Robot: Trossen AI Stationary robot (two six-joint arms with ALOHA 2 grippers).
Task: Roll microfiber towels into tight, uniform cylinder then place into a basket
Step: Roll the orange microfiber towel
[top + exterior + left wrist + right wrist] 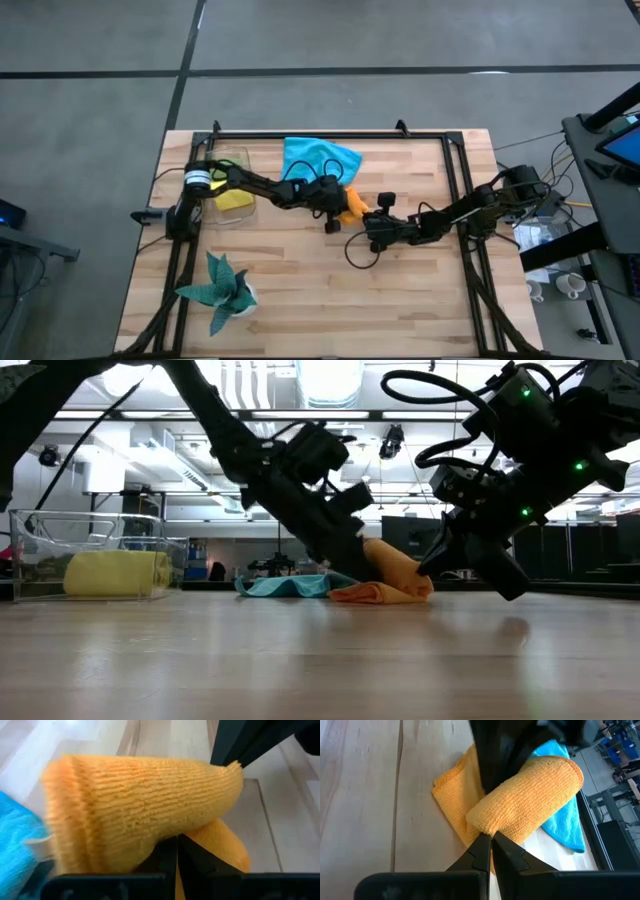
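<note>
Orange towel (352, 205) on wood table (400, 290), clenched left hand (338, 212) and right hand (366, 222) grasping it, lit ceiling beyond.

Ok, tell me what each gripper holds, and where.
Both grip the orange towel: the left gripper pinches the middle of its rolled part and the right gripper an end.

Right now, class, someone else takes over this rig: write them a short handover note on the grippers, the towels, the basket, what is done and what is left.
Left gripper: shut on the orange towel, pinching the middle of the half-made roll.
Right gripper: shut on one end of the same roll.
Orange towel: mid-table, partly rolled, with a loose flat part on the wood.
Blue towel: unrolled, behind the orange one, touching it.
Basket: at the table's left, holding a rolled yellow towel.
No green towel in view.
Done: yellow rolled and in the basket.
Left: finish the orange roll, put it in the basket, then roll the blue.
</note>
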